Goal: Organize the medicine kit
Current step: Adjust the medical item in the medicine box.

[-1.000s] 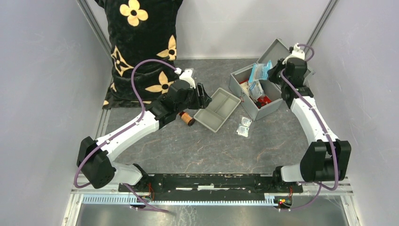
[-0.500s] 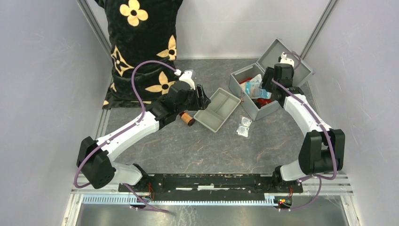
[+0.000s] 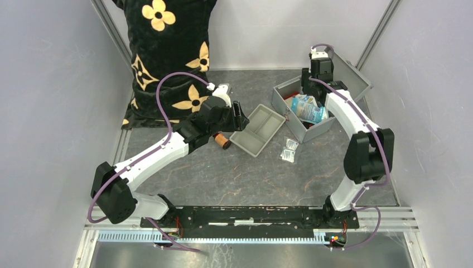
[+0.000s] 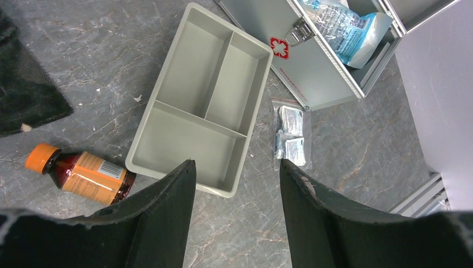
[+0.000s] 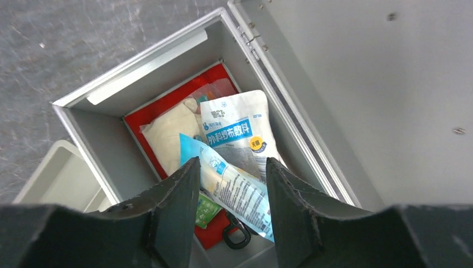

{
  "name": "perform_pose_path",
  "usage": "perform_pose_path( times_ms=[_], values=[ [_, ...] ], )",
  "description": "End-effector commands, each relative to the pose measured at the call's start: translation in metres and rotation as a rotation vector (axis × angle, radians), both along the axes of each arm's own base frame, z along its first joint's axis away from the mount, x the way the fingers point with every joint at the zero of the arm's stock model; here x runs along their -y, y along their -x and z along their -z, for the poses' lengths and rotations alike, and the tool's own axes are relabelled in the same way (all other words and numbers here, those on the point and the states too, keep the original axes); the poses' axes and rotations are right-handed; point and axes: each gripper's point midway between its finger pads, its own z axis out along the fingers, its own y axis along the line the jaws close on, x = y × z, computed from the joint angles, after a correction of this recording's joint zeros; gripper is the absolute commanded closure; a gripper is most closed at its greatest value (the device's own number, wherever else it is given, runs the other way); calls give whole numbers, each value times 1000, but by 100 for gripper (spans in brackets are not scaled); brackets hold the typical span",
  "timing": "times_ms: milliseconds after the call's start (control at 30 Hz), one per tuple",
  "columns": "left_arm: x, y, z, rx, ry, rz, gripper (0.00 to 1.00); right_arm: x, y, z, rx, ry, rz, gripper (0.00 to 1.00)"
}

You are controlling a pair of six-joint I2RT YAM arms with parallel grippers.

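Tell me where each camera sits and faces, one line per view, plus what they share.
Top external: high behind the robot, looking down across the table; left arm and right arm show whole.
Left wrist: on the left arm, looking down past its open left hand at the divided tray, orange-capped bottle and sachets.
Right wrist: on the right arm, looking down through the open right hand into the open medicine kit and packets.
Shared: medicine kit and divided tray appear in all three.
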Motion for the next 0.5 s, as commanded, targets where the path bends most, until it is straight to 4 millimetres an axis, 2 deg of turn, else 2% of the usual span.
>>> perform_pose_path(
  times_ms=[0,167,333,467],
  values=[
    [-4,-2,-11,45,-24,2,36,-4,-17,16,-49,29,-51,48],
    [-9,-1,-13,50,-38,-8,36,-2,-26,49,-124,64,-54,53],
    [-10,0,-11,46,-44,-9,36,11,-22,79,-202,133,-21,40],
    [-10,0,-9,43,-45,-8,36,17,-17,101,-253,152,0,38]
  ],
)
